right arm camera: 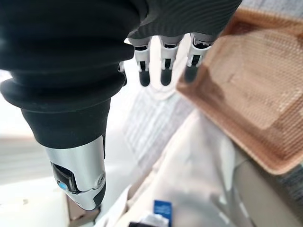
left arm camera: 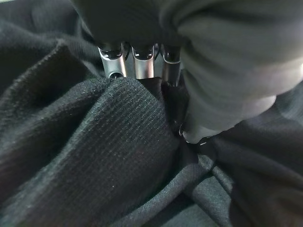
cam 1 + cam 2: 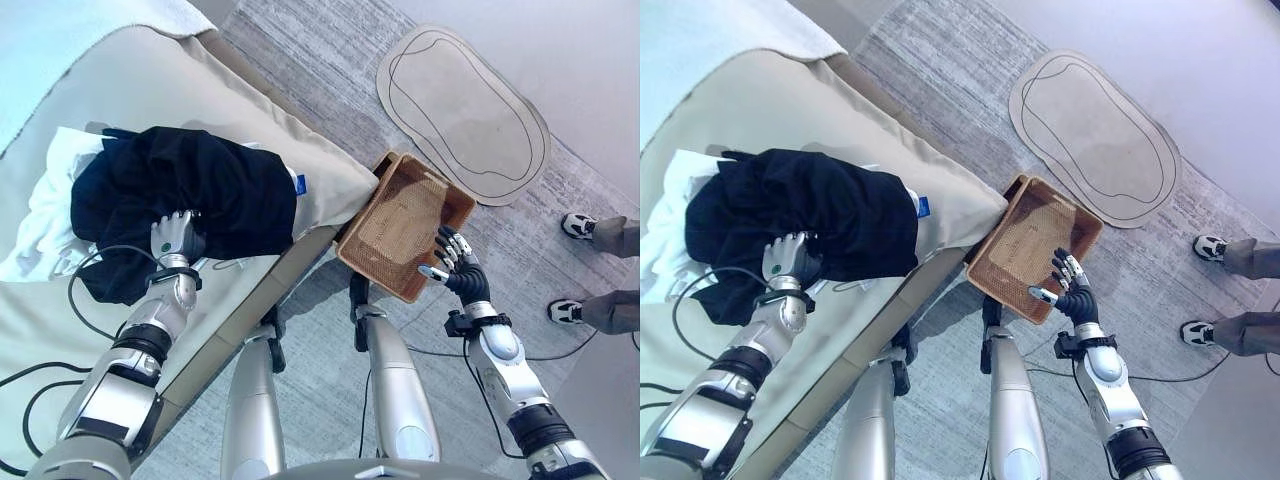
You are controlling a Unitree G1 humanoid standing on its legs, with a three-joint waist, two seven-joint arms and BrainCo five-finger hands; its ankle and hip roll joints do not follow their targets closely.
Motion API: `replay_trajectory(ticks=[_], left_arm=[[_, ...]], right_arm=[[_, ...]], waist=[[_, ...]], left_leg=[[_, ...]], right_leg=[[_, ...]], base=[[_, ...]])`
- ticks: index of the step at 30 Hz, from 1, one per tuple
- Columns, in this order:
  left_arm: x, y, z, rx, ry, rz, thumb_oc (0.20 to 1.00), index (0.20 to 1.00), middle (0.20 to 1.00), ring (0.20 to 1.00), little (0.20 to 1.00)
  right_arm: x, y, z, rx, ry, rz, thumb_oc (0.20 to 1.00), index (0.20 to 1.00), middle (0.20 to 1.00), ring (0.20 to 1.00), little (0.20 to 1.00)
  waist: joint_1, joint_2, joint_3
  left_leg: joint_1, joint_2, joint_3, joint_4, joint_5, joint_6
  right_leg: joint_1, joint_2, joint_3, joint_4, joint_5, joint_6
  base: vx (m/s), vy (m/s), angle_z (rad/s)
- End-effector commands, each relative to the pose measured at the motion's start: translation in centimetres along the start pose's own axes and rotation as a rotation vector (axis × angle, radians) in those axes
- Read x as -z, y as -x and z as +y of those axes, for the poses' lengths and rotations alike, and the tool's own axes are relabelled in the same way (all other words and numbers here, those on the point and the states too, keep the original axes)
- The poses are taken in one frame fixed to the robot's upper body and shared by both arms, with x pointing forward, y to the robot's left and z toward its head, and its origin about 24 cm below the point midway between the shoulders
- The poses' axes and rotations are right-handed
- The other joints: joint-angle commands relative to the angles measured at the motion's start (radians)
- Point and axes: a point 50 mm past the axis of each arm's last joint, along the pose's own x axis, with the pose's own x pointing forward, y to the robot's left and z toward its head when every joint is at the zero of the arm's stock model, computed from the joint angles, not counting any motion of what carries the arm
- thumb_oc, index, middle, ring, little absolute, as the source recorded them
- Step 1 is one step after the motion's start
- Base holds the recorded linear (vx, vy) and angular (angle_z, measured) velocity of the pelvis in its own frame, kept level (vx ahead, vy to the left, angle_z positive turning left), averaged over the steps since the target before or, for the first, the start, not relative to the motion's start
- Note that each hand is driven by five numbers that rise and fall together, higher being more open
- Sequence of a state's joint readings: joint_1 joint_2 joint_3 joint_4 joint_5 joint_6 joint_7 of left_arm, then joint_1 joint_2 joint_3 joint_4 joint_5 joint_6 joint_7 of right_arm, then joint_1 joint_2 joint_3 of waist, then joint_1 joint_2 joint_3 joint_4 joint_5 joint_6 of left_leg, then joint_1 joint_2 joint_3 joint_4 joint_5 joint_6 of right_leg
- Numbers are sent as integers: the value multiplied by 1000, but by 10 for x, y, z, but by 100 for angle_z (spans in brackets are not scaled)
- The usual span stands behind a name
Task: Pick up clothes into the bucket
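A black garment (image 3: 190,195) lies crumpled on a beige bed (image 3: 330,175), over white clothes (image 3: 45,215). My left hand (image 3: 175,237) grips the garment's near edge. In the left wrist view its fingers (image 2: 142,66) and thumb (image 2: 199,123) pinch a fold of the black cloth (image 2: 118,142). A brown woven basket (image 3: 372,272) sits on the floor against the bed's corner. My right hand (image 3: 455,262) hovers at the basket's near right rim, fingers (image 1: 163,71) relaxed and holding nothing.
A pale oval mat (image 3: 465,110) lies on the grey floor beyond the basket. A person's legs and shoes (image 3: 595,235) stand at the right edge. The bed's edge runs diagonally between my hands.
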State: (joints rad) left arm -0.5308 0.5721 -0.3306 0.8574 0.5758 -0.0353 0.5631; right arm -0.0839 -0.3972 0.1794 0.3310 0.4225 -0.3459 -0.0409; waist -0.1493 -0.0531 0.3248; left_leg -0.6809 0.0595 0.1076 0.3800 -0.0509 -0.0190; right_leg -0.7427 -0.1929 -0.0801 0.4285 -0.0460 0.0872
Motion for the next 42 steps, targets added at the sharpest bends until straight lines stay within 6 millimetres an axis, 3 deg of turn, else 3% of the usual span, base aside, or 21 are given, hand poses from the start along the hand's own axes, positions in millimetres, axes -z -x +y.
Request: replay_trajectory(ticks=[1,11,19,30,35,37,38,40,42], left_arm=[[10,7,2,-15,11,6,200,200,200,200,200],[-9,26,24,-101,206,-140,200,200,200,200,200],[-36,43,70,-220,372,-348,200,200,200,200,200],[-60,62,120,-299,594,-536,200,200,200,200,200],[-77,56,153,-372,706,-660,200,200,200,200,200],[-92,43,172,-412,710,-726,200,200,200,200,200],[-93,42,172,-412,710,-728,200,200,200,200,200],[-107,30,187,-412,728,-787,200,200,200,200,200],[-117,20,195,-414,720,-811,200,200,200,200,200]], right_arm=[[1,8,-2,-10,16,-8,1000,1000,1000,1000,1000],[24,20,-11,35,36,105,1000,1000,1000,1000,1000],[47,31,-10,53,12,212,1000,1000,1000,1000,1000],[54,34,-3,21,31,252,1000,1000,1000,1000,1000],[44,24,7,-61,102,211,1000,1000,1000,1000,1000],[26,13,18,-127,118,134,1000,1000,1000,1000,1000],[26,13,18,-125,118,133,1000,1000,1000,1000,1000],[2,0,28,-197,148,32,1000,1000,1000,1000,1000],[-8,-9,36,-231,185,-11,1000,1000,1000,1000,1000]], waist=[[1,26,-51],[41,31,-81],[80,32,-135],[112,41,-170],[118,48,-199],[117,49,-222],[118,49,-220],[116,50,-240],[117,50,-250]], left_leg=[[13,17,-29,-14,-3,-7],[227,8,-38,-170,40,-26],[391,18,-40,-279,62,-42],[511,19,-42,-309,47,-42],[557,19,-42,-335,50,-45],[580,18,-41,-349,50,-47],[581,18,-42,-350,50,-47],[601,20,-40,-360,51,-49],[615,20,-39,-363,49,-47]], right_leg=[[104,-92,-38,-124,108,85],[339,-92,-89,-277,141,99],[523,-69,-145,-410,161,101],[653,-63,-179,-434,138,98],[699,-59,-198,-447,130,101],[716,-57,-204,-449,127,102],[718,-57,-204,-450,127,103],[739,-54,-211,-457,125,105],[751,-51,-212,-460,124,105]], base=[[55,-29,4],[73,-44,6],[78,-55,9],[66,-33,5],[55,-12,7],[59,-10,7],[54,-11,6],[54,-19,2],[20,-5,1]])
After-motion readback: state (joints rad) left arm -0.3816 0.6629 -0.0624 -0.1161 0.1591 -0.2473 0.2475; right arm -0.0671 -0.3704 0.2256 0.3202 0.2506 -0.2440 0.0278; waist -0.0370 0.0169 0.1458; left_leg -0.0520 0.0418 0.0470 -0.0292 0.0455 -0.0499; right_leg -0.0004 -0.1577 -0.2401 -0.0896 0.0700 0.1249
